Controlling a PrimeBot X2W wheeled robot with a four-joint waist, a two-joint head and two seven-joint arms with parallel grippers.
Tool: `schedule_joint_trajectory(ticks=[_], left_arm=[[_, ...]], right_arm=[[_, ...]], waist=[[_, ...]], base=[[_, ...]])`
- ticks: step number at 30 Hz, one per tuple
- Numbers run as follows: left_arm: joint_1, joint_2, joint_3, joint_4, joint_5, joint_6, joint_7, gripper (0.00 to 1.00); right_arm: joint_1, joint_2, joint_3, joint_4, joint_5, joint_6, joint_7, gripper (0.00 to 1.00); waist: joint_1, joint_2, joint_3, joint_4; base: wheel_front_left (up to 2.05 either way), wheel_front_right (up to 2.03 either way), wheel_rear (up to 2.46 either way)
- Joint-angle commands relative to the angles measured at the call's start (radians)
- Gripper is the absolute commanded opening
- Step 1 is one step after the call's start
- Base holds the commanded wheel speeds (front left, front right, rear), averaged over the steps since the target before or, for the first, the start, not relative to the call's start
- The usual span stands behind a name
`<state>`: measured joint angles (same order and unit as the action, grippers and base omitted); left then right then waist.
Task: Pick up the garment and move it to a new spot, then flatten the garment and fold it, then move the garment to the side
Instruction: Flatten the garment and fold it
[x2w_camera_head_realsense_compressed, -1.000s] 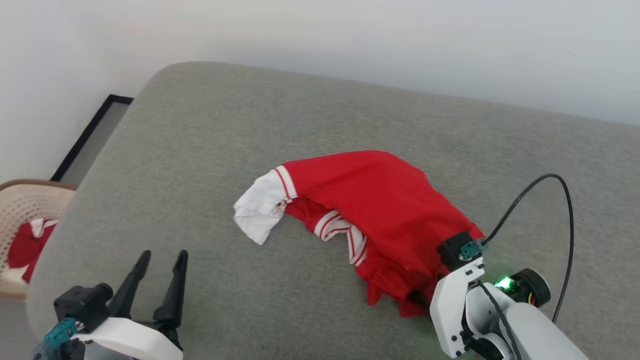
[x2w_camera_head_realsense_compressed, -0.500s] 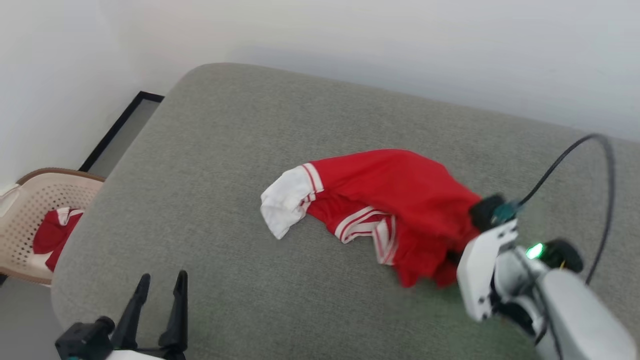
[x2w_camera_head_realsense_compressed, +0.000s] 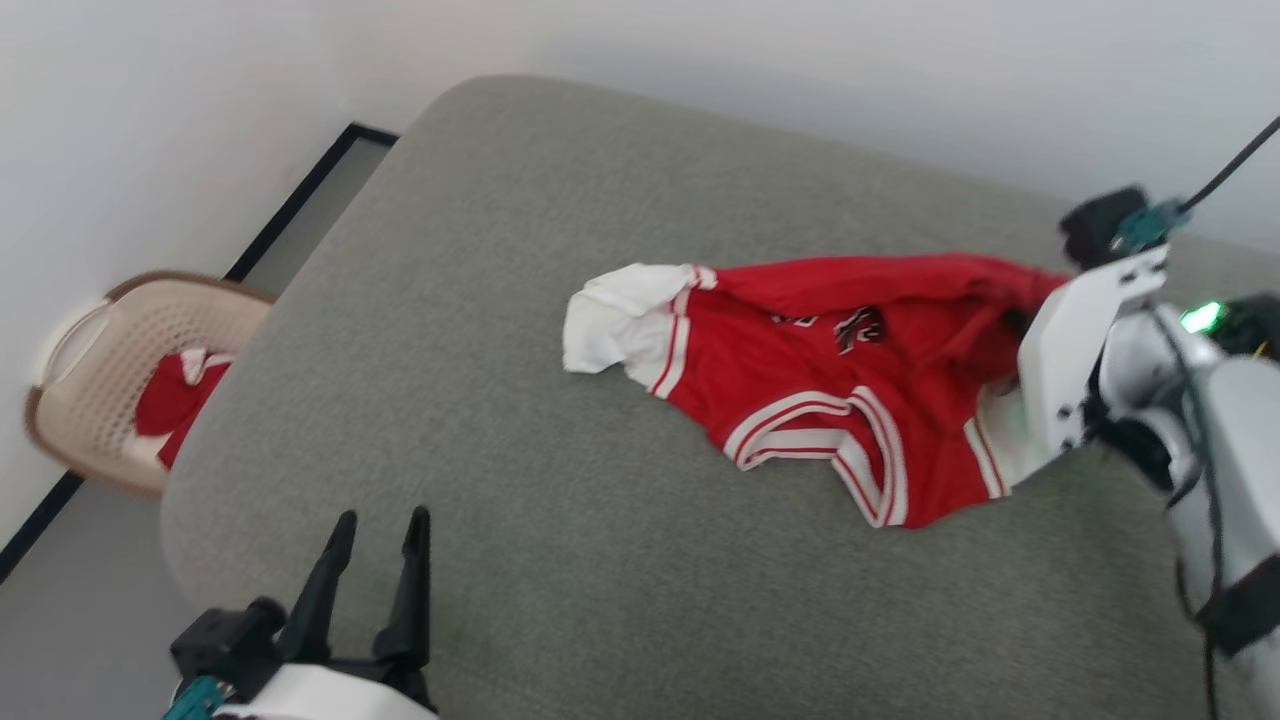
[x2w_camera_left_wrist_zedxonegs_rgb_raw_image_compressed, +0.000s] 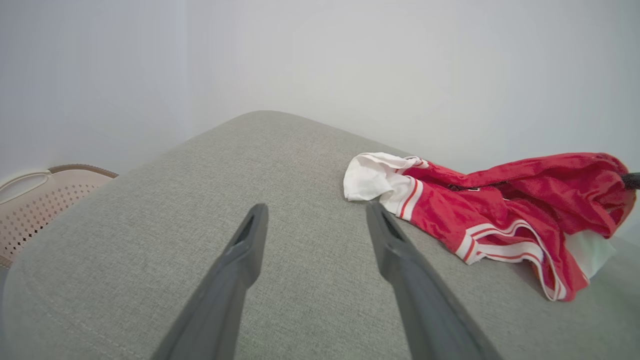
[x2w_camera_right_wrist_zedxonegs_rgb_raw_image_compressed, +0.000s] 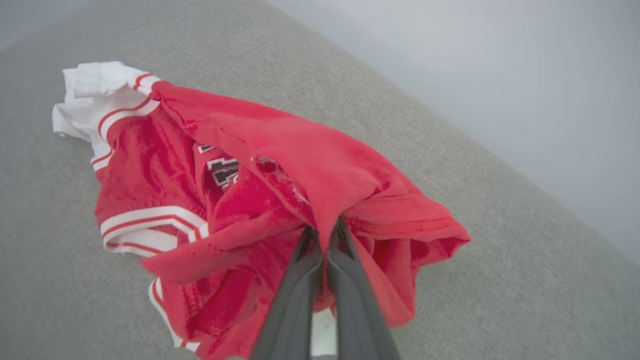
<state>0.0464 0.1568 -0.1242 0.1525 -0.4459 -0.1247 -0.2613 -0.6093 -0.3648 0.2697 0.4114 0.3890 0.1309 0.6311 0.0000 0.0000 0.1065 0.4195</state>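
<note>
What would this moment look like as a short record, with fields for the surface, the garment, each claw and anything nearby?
surface: grey cushion
garment: red garment with white striped trim, crumpled; its white end lies on the cushion, its other end is raised
right claw: right claw shut on the garment's red edge
left claw: left claw open, holding nothing, apart from the garment
nearby: beige basket beside the cushion, with red and white cloth inside

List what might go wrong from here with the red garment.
The right gripper has its jaws shut on just a thin fold of the red garment; it may slip free when lifted. The white end lies on the grey cushion and may drag and bunch up.
</note>
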Motion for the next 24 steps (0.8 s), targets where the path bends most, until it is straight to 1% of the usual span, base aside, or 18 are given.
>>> schedule_joint_trajectory(ticks=[1, 5, 10, 11, 13, 14, 19, 24], left_arm=[[-0.017, -0.003, 0.0, 0.001, 0.004, -0.006, -0.005, 1.0], [-0.044, -0.009, -0.036, 0.006, -0.018, -0.006, -0.005, 1.0], [-0.075, -0.01, -0.069, 0.008, -0.032, -0.005, -0.005, 1.0], [-0.08, -0.01, -0.075, 0.009, -0.036, -0.005, -0.005, 1.0], [-0.091, -0.012, -0.082, 0.011, -0.044, -0.006, -0.005, 1.0], [-0.098, -0.013, -0.085, 0.016, -0.048, -0.006, -0.005, 1.0], [-0.107, -0.014, -0.075, 0.02, -0.058, -0.006, -0.005, 1.0], [-0.096, -0.007, -0.056, 0.018, -0.059, -0.006, -0.005, 1.0]], right_arm=[[-0.021, -0.005, 0.001, 0.013, -0.001, 0.0, -0.016, 0.0], [-0.105, -0.028, 0.011, 0.131, -0.02, 0.0, -0.059, 0.0], [-0.208, -0.029, 0.019, 0.308, -0.014, 0.0, -0.105, 0.0], [-0.228, -0.029, 0.019, 0.345, -0.018, 0.0, -0.115, 0.04], [-0.264, -0.02, 0.02, 0.415, -0.017, 0.0, -0.134, 0.28], [-0.298, -0.015, 0.033, 0.481, -0.025, 0.0, -0.14, 1.0], [-0.37, 0.001, 0.079, 0.567, -0.025, 0.0, -0.183, 1.0], [-0.402, 0.014, 0.137, 0.583, -0.003, 0.0, -0.238, 1.0]], waist=[[0.0, 0.0, 0.02, 0.021], [0.0, 0.0, 0.05, 0.055], [0.0, 0.0, 0.087, 0.09], [0.0, 0.0, 0.093, 0.096], [0.0, 0.0, 0.103, 0.103], [0.0, 0.0, 0.11, 0.106], [0.0, 0.0, 0.115, 0.09], [0.0, 0.0, 0.102, 0.051]], base=[[0.0, 0.0, 0.0], [0.0, 0.0, 0.0], [0.0, 0.0, 0.0], [0.0, 0.0, 0.0], [0.0, 0.0, 0.0], [0.0, 0.0, 0.0], [0.0, 0.0, 0.0], [0.0, 0.0, 0.0]])
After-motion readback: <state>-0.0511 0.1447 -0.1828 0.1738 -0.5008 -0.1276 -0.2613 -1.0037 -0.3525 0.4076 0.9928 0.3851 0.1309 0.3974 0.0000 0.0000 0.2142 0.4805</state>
